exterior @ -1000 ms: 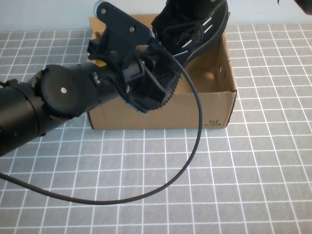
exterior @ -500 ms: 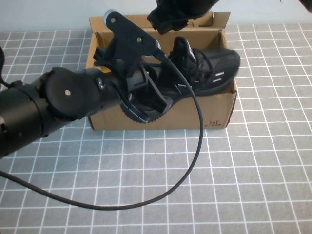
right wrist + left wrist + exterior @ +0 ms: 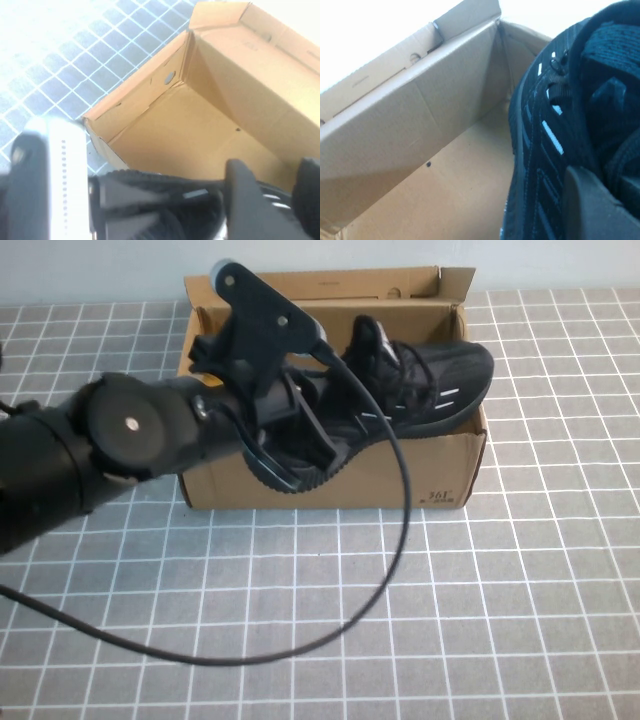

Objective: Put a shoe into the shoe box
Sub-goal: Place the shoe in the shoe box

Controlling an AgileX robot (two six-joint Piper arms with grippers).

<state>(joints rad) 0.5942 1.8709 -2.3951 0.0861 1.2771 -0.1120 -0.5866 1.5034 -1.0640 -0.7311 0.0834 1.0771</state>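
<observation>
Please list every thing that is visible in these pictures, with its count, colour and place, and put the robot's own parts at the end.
shoe: one, black with white dashes, lying across the shoe box, toe over its right front corner.
shoe box: one, brown cardboard, lid flap open, at the back middle of the table.
table: one, grey with a white grid, under everything.
cable: one, black, looping from the left arm over the table.
left claw: one, black, shut on the shoe's heel end at the box front.
right claw: one, black, open, above the shoe.

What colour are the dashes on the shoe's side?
White, on the black knit shoe; clearest in the left wrist view.
</observation>
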